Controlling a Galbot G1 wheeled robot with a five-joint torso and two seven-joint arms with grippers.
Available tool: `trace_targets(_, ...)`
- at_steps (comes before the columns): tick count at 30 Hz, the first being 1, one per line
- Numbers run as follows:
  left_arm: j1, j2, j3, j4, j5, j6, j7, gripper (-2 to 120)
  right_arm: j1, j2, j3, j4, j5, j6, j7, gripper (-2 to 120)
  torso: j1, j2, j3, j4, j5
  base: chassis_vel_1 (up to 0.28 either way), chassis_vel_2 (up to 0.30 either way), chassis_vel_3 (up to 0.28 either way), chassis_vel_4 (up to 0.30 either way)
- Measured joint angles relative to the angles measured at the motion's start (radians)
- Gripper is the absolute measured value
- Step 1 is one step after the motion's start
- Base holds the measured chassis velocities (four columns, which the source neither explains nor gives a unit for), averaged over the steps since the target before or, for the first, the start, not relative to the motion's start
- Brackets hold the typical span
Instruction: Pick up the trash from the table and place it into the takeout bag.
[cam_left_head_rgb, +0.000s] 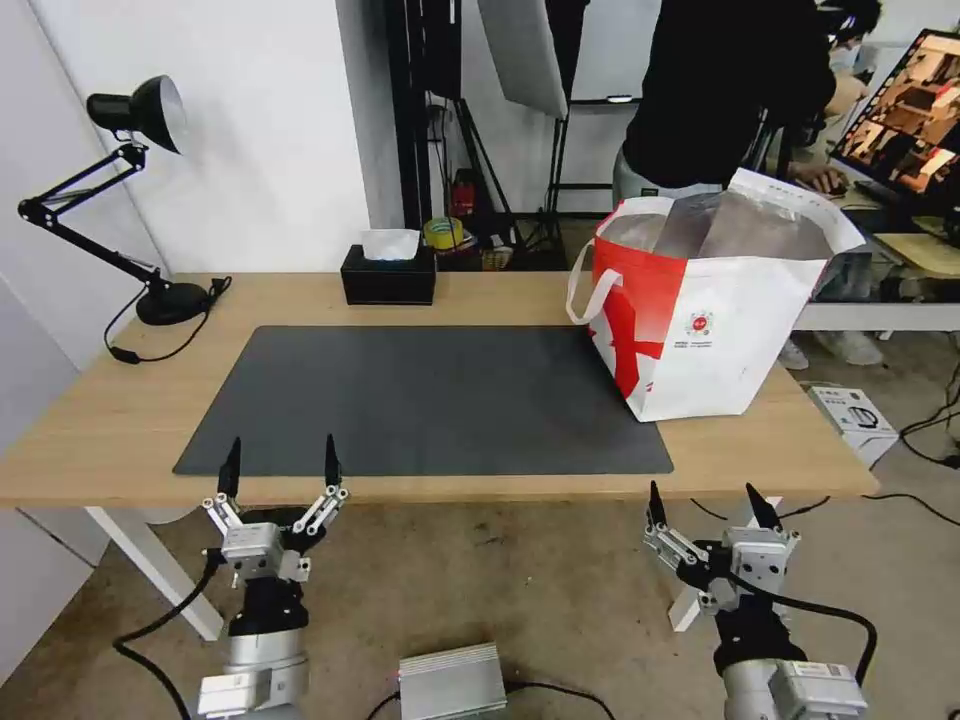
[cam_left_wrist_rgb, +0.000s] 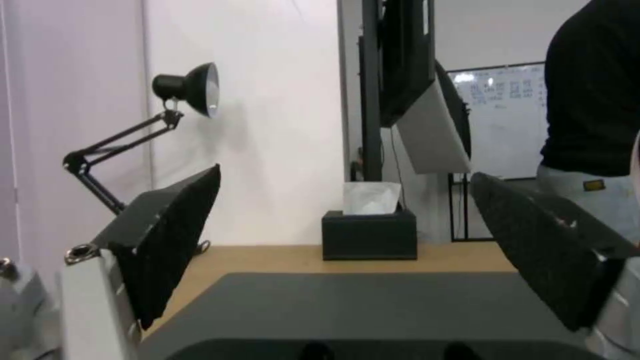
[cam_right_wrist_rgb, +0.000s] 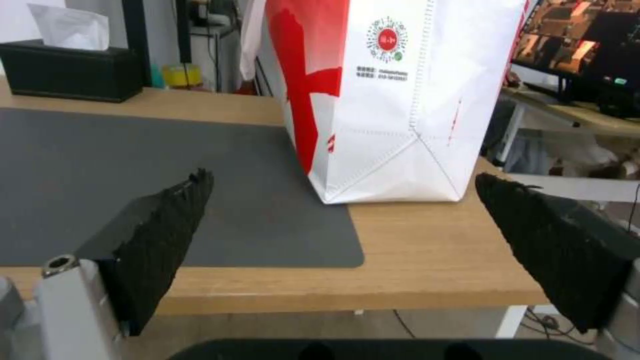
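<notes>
The takeout bag (cam_left_head_rgb: 720, 330), red and white with a silver lining and a white loop handle, stands upright and open-topped at the right end of the table (cam_left_head_rgb: 100, 420), partly on the dark grey mat (cam_left_head_rgb: 430, 400). The trash is out of view. My left gripper (cam_left_head_rgb: 281, 450) hovers open at the table's near edge, left of centre, with nothing between its fingers; its wrist view looks across the mat (cam_left_wrist_rgb: 373, 305). My right gripper (cam_left_head_rgb: 703, 495) is open and empty, just off the near edge, facing the bag (cam_right_wrist_rgb: 400, 100).
A black tissue box (cam_left_head_rgb: 388, 277) sits at the back middle of the table and a black desk lamp (cam_left_head_rgb: 170, 300) at the back left. Behind the bag stands a person beside a monitor (cam_left_head_rgb: 910, 120). A small box (cam_left_head_rgb: 850, 415) lies on the floor at right.
</notes>
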Motion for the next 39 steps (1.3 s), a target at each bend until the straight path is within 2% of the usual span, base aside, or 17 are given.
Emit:
trace_targets(6,0.009,-0.012,0.006,0.018,0.011,-0.008,-0.010,100,0.000,0.000,0.000,0.000,0.000,0.000,0.000,100,0.000,0.000,0.000,0.0000,0.0001,0.000,0.000,0.000,0.000)
trace_targets(13,0.018,-0.035,0.016,0.080,0.032,-0.029,-0.025,100,0.000,0.000,0.000,0.000,0.000,0.000,0.000,100,0.000,0.000,0.000,0.0001,0.0000,0.000,0.000,0.000,0.000)
trace_targets(25,0.025,-0.022,0.011,0.085,0.026,-0.031,-0.027,100,0.000,0.000,0.000,0.000,0.000,0.000,0.000,100,0.000,0.000,0.000,0.0001,0.0000,0.000,0.000,0.000,0.000)
trace_targets(39,0.067,0.058,-0.008,0.058,0.021,-0.030,-0.025,100,0.000,0.000,0.000,0.000,0.000,0.000,0.000,100,0.000,0.000,0.000,0.0001,-0.0001,0.000,0.000,0.000,0.000)
